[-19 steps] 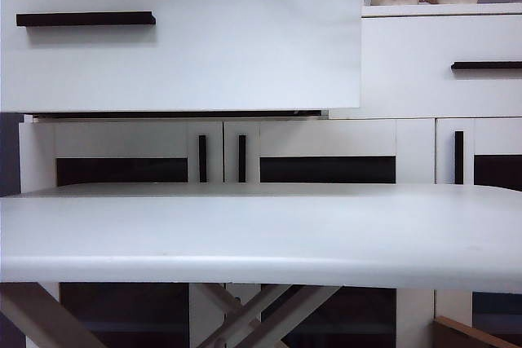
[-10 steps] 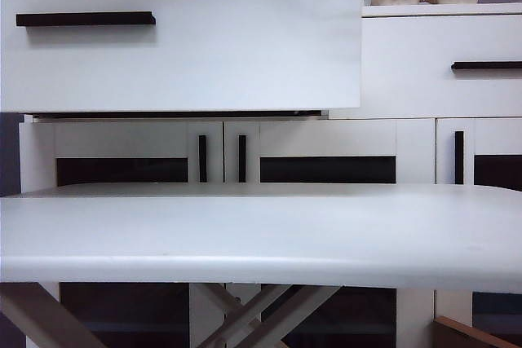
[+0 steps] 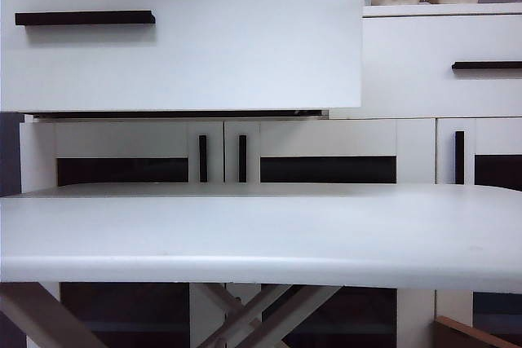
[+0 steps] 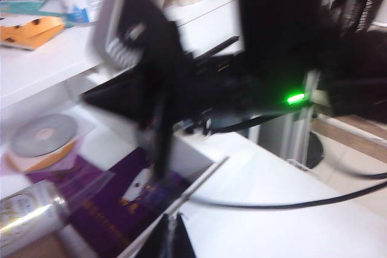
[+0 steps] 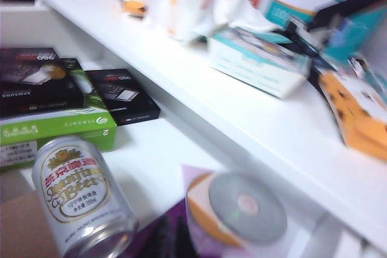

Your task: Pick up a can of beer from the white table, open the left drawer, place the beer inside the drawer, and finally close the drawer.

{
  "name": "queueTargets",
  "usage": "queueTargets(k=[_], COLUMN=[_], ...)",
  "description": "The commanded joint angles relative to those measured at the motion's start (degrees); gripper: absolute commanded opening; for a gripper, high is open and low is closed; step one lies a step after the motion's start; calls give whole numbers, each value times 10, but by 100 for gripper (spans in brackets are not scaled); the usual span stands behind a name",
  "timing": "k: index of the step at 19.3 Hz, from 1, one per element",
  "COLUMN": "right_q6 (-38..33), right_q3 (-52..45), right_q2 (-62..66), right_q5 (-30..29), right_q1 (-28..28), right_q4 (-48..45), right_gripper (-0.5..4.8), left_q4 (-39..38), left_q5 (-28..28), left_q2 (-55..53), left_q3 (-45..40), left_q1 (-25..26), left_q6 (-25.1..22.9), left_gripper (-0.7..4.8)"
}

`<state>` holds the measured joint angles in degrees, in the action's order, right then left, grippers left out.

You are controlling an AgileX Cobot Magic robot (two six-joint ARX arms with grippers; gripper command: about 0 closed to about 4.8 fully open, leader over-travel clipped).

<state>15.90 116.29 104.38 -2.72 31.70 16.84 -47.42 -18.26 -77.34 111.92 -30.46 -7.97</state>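
Exterior view: the left drawer (image 3: 179, 34) stands pulled out over the white table (image 3: 261, 234), its front nearer than the twin drawer (image 3: 440, 67). Neither of my claws nor the can shows here.

Left wrist view: my left claw (image 4: 171, 241) hangs clenched and empty just outside the open drawer's front wall. The can of beer (image 4: 30, 212) lies inside the drawer, beside a purple packet (image 4: 115, 209) and a disc (image 4: 43, 135). My right arm (image 4: 199, 83) blurs across the drawer mouth.

Right wrist view: my right claw (image 5: 169, 240) is clenched on nothing, its dark tips just clear of the can of beer (image 5: 81, 200). The can lies on the drawer floor, long axis slanting toward the green box (image 5: 57, 128). I judge the placing done; the closing push falls to whichever arm is nearer the drawer front, seemingly the left.
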Motion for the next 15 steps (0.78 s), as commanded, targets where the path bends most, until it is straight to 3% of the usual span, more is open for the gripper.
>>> queueTargets(k=[1,4,10,15], right_q6=[-81,-87,-118,-110], right_q3=[5,5,4,-1], right_q2=[-45,-96,-161,-165], right_q5=[1,-28,-66,-66], right_q1=[0,1,5,52], right_q4=[59,138,302,390], right_gripper=[-3,-3,-3,-3], left_q4=[-27,-44,-57,-87], left_q5=[27,26,26,27], left_q2=[1,1,1,1], left_q3=[3,2,2,-2], left_q1=[0,0,0,0], left_q6=[-3,-30,-26,-37], left_gripper=[-6,-6,-6,-6])
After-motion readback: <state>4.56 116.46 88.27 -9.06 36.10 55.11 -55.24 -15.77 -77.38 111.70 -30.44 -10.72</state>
